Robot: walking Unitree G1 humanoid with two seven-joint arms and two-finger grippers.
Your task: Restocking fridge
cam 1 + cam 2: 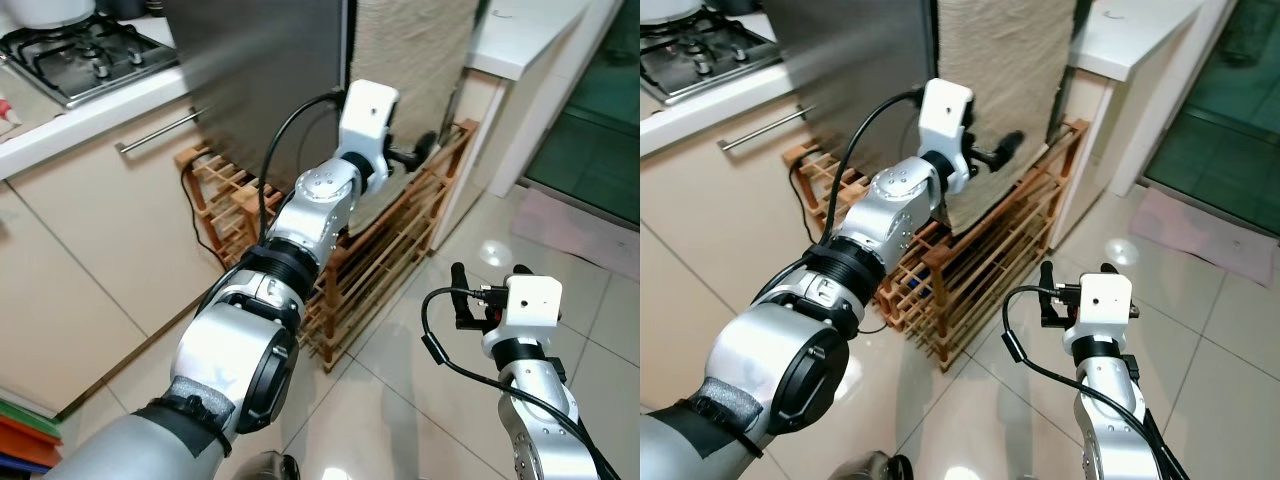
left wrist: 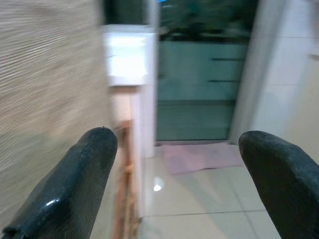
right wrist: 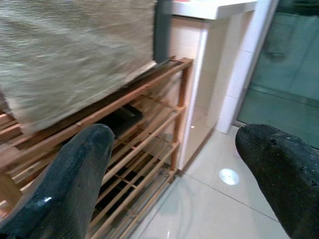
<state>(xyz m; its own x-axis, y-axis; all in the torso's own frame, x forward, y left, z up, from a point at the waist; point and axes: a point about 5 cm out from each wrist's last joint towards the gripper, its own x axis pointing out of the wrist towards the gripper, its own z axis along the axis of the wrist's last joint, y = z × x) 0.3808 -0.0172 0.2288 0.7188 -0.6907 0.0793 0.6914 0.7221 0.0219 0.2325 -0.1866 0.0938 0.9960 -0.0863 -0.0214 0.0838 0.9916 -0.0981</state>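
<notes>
The grey steel fridge (image 1: 270, 80) stands at the back, between a kitchen counter and a hanging beige woven cloth (image 1: 410, 60). My left arm reaches forward, and its gripper (image 1: 418, 150) is raised beside the fridge's right edge, in front of the cloth and above a wooden rack (image 1: 390, 250). In the left wrist view the fingers (image 2: 75, 184) stand wide apart with nothing between them. My right gripper (image 1: 490, 275) hangs lower over the tiled floor, right of the rack. Its fingers (image 3: 75, 184) are also spread and empty.
A gas hob (image 1: 80, 55) sits on the counter at the left, above a drawer with a metal handle (image 1: 160, 132). A white counter (image 1: 520, 40) and a glass door (image 1: 600, 120) with a pink mat (image 1: 580, 225) lie to the right. A black cable (image 1: 200, 215) runs by the rack.
</notes>
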